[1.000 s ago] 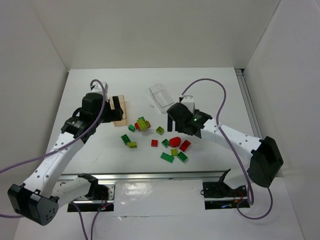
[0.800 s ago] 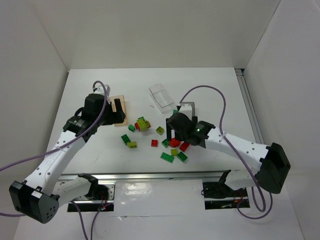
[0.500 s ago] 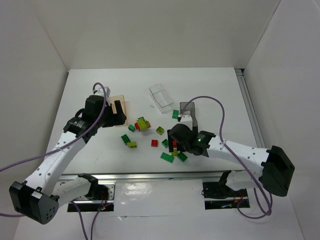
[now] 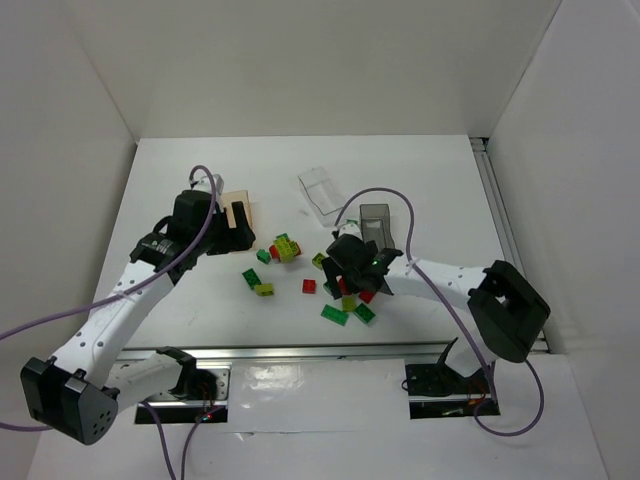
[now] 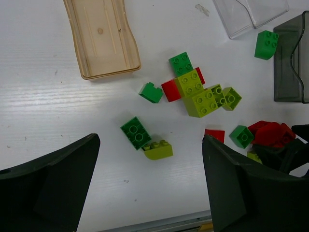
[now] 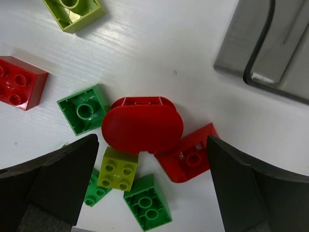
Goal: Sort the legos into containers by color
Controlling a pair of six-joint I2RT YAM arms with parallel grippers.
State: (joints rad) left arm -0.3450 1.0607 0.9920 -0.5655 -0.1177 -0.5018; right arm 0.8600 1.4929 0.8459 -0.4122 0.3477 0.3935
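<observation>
The right gripper (image 6: pixel 152 140) hangs with jaws spread wide and empty, straddling the rounded red piece (image 6: pixel 142 123) in the crowded patch of legos near the grey bin (image 4: pixel 376 222). That piece is hemmed in: a green brick (image 6: pixel 83 108) touches it by one finger, a red brick (image 6: pixel 190 154) touches it by the other, and a yellow-green brick (image 6: pixel 118 169) sits just below. Closing here, I judge, risks catching a neighbour between finger and piece, so that a green or yellow-green brick rides along into the wrong bin, or the bricks are simply shoved apart. The rounded sides also give the fingers a poor seat, and the piece could squirt out or twist. The left gripper (image 5: pixel 149 141) is likewise open and holds nothing, high over the table, with the amber bin (image 5: pixel 101 36) and the clear bin (image 5: pixel 251 14) further off; a dark green brick (image 5: pixel 136 133) and a yellow-green one (image 5: pixel 158 151) lie below it. The amber bin looks empty, and every brick in view lies on the table (image 4: pixel 200 170), so the sorting has barely begun. Both arms work close together, and reaching for the middle cluster (image 5: pixel 195 92) at once could bring them into contact.
</observation>
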